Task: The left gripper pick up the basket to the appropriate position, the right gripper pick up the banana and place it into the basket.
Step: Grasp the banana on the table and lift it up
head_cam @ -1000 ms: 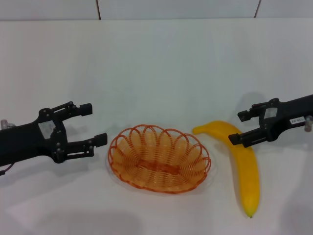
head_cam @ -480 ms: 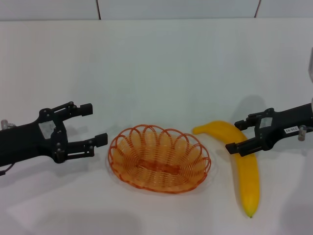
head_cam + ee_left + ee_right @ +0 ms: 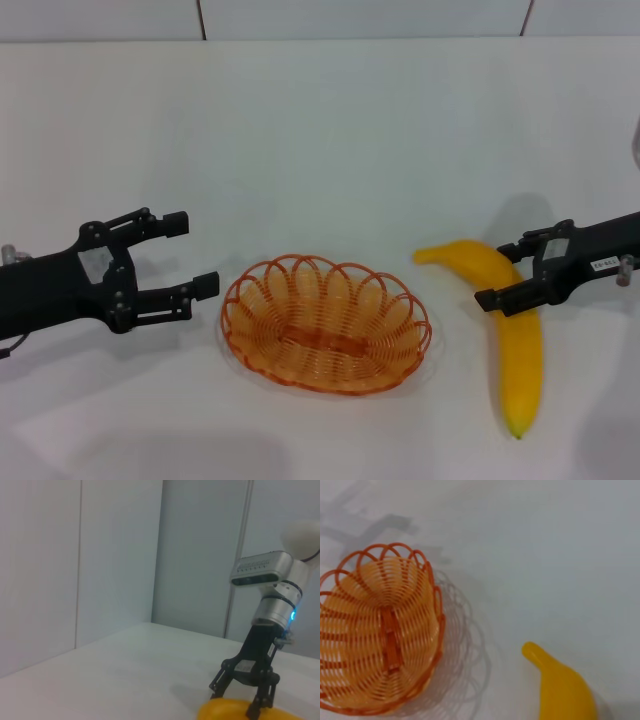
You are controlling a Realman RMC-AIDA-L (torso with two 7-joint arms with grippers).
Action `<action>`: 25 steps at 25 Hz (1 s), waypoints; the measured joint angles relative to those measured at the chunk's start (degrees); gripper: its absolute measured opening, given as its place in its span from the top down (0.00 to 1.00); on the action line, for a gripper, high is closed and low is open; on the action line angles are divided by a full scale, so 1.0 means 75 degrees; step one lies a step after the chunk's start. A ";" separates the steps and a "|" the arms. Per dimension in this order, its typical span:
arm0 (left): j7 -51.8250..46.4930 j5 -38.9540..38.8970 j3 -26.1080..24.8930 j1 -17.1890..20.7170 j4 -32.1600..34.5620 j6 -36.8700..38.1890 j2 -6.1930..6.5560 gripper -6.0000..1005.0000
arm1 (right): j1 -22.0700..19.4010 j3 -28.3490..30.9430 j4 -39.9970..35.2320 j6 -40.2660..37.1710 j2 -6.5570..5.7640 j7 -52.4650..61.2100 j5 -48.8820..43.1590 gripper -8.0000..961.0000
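The orange wire basket (image 3: 326,322) sits on the white table in the middle of the head view, also seen in the right wrist view (image 3: 380,635). My left gripper (image 3: 192,253) hovers just left of it, open and holding nothing. The yellow banana (image 3: 512,335) lies to the right of the basket, its curved upper end pointing toward it. My right gripper (image 3: 498,272) straddles the banana's upper part, its fingers open around it. In the left wrist view the same gripper (image 3: 239,700) stands over the banana (image 3: 235,712). The right wrist view shows the banana's end (image 3: 562,685).
The white table (image 3: 330,140) stretches wide and bare behind the basket. A pale panelled wall (image 3: 115,550) rises beyond the table's far edge. A gap of bare table separates the basket from the banana.
My right gripper came down over the banana's upper part and then shifted right, and the banana moved right with it. The left gripper and basket stayed put.
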 joint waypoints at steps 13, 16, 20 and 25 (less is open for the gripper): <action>-0.0027 0.0009 0.0000 0.0000 0.0000 0.0032 0.0017 0.11 | 0.0023 0.0077 -0.0048 -0.0017 -0.0029 0.0026 -0.0040 0.08; -0.0028 0.0006 0.0000 0.0000 0.0000 0.0032 0.0020 0.11 | 0.0027 0.0039 -0.0056 -0.0045 -0.0029 0.0028 -0.0048 0.09; -0.0032 -0.0004 0.0000 0.0000 0.0000 0.0032 0.0021 0.11 | 0.0026 0.0031 -0.0060 -0.0059 -0.0027 0.0080 -0.0051 0.13; -0.0032 -0.0004 0.0000 0.0000 0.0000 0.0031 0.0013 0.11 | 0.0016 0.0047 -0.0059 -0.0085 -0.0035 0.0126 -0.0053 0.30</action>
